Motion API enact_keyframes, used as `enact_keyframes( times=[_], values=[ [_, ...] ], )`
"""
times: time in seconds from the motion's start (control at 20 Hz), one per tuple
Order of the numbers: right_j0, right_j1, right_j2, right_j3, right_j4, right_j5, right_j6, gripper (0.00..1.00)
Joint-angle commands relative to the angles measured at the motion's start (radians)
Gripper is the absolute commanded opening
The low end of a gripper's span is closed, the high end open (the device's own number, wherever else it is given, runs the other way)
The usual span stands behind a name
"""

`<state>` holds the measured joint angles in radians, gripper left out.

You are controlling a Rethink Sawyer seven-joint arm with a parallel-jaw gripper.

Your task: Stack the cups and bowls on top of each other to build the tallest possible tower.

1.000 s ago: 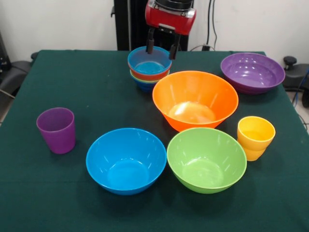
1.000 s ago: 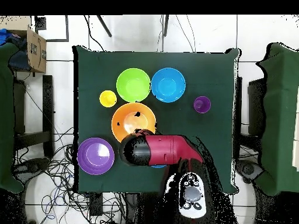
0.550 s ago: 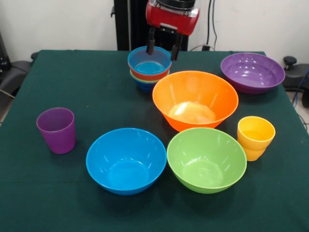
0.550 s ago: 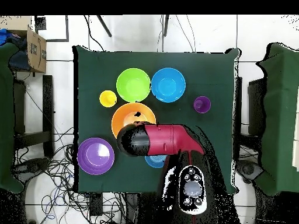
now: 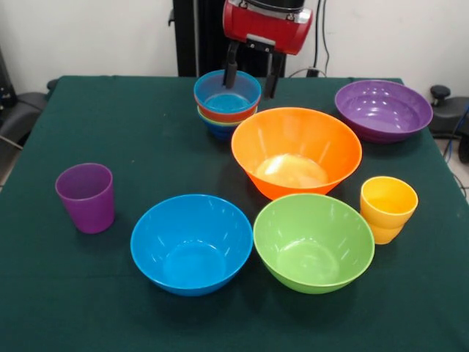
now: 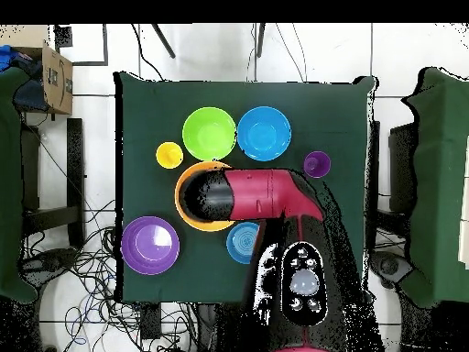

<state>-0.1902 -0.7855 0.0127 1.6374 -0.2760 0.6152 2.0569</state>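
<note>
Surface: dark green cloth table, white wall behind, cables on floor in overhead view.
Tower: four small bowls nested, light blue on top, red-orange, green, dark blue under; sits at 12 o'clock in front view, touching or just beside large orange bowl.
Gripper: fingers spread wide, holding nothing; hangs above tower's right rim.
Change: over the last sec the gripper has lifted and slid off the tower toward the orange bowl; overhead the arm now covers most of that bowl, and the tower shows at 6 o'clock.
Meaning: prob. small stack done, orange bowl looks next pick.
Rest: blue bowl, green bowl at 6; purple bowl at 2; purple cup at 9, yellow cup at 4, all loose.
</note>
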Motion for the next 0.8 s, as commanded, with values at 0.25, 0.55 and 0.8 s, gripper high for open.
enact_keyframes(
  times=[0.25, 0.55, 0.8],
  values=[
    [-0.029, 0.178, 0.123, -0.384, 0.0, 0.187, -0.073, 1.0],
    [-0.032, 0.285, 0.148, -0.595, 0.007, 0.255, -0.089, 1.0],
    [-0.018, 0.355, 0.157, -0.727, 0.018, 0.306, -0.074, 1.0]
  ],
)
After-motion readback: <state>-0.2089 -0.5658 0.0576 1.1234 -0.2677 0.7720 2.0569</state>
